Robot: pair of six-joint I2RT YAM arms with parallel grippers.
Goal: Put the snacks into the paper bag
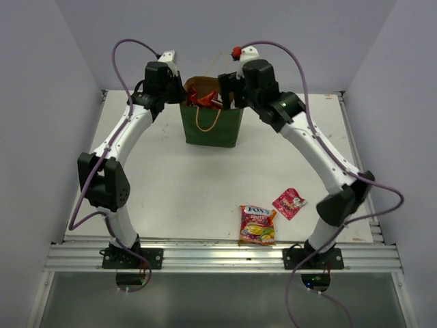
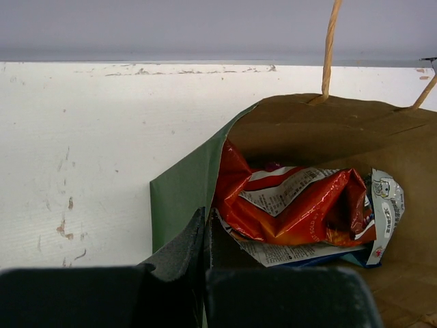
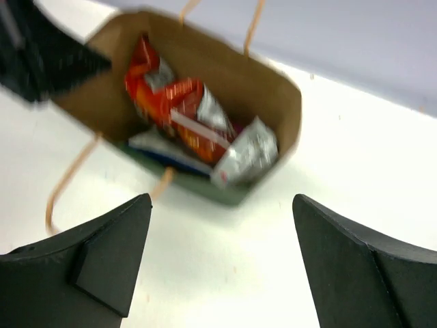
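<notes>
Outside, 1 candy packet (image 1: 257,225), 1 pink packet (image 1: 289,203); left hand (image 2: 205,220) tight on paper bag (image 1: 212,128), right hand (image 3: 220,205) wide.

paper bag (image 3: 270,85) motion-blurred, cord handle (image 2: 331,48) cropped

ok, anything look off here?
Nothing spilled or damaged. Red chip bag sits crumpled in the paper bag; candy packet and pink packet lie loose on the table, near the front edge.

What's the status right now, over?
Left gripper shut on bag rim. Right gripper open, empty, over bag. Doritos inside; candy packet, pink packet outside. Nothing in the way.
</notes>
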